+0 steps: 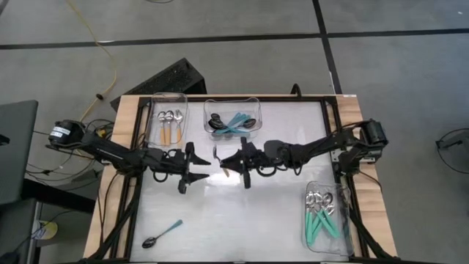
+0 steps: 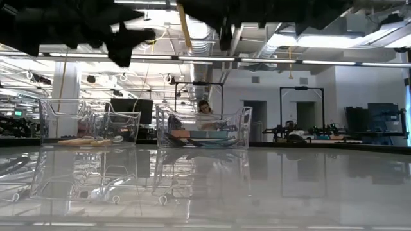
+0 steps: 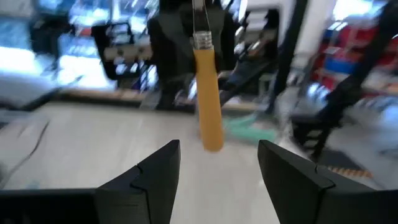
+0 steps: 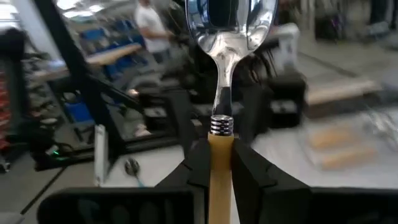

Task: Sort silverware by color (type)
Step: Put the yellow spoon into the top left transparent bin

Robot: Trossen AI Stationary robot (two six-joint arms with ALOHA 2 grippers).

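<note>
An orange-handled spoon (image 4: 225,74) with a shiny silver bowl stands upright in the air over the middle of the table, and my right gripper (image 1: 233,163) is shut on it. My left gripper (image 1: 201,167) faces it from the table's left, open. The spoon's handle (image 3: 207,93) hangs a little beyond the left gripper's fingertips and touches neither of them. A lone spoon (image 1: 161,235) with a blue handle lies flat on the table near the front left. My right gripper pinches the top of the orange handle (image 4: 220,146), just below the silver collar, between its two fingers. The fingers come level from the table's right and lie across the handle. The spoon is lifted clear, bowl (image 4: 230,18) up, with the handle's free end (image 3: 211,142) hanging below.
A clear bin (image 1: 168,121) at the far left holds orange-handled spoons. Another (image 1: 233,121) at the far middle holds blue-handled ones with dark bowls. A third (image 1: 326,216) at the near right holds teal-handled ones. Bare tabletop lies between them.
</note>
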